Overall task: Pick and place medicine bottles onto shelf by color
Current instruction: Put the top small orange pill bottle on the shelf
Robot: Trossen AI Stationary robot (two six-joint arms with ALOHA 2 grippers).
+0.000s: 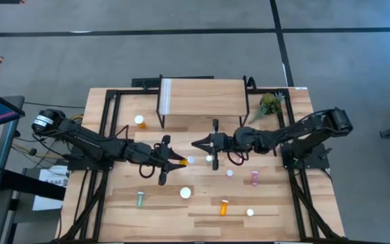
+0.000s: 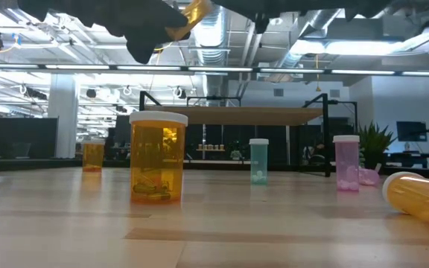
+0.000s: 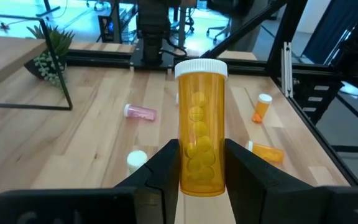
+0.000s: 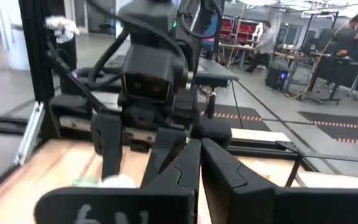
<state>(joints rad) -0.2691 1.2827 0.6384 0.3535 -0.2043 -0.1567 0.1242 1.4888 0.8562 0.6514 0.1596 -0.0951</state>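
My left gripper [image 1: 173,161] hovers over the table's middle, shut on an orange medicine bottle [image 3: 200,134] with a white cap [image 3: 201,67]. My right gripper [image 1: 196,144] faces it from the right, just in front of the shelf, shut with nothing in it [image 4: 197,163]. The light-wood shelf [image 1: 202,98] stands on black legs at the far edge. Other medicine bottles stand on the table: a large orange one [image 2: 157,156], a small orange one [image 1: 139,121], a green one [image 2: 258,161] and a pink one [image 2: 346,162]. One orange bottle [image 1: 224,207] lies on its side. My left gripper pinches the orange bottle's lower body [image 3: 199,177] between its two fingers [image 3: 166,171], one on each side. The bottle sticks out ahead of the fingers, with its capped end toward the table's right side. It hangs clear of the table.
A small green plant [image 1: 269,105] sits at the shelf's right end. Another green bottle [image 1: 141,198] and loose pink ones [image 1: 254,177] dot the near half. Black frame rails [image 1: 103,129] run along both table sides.
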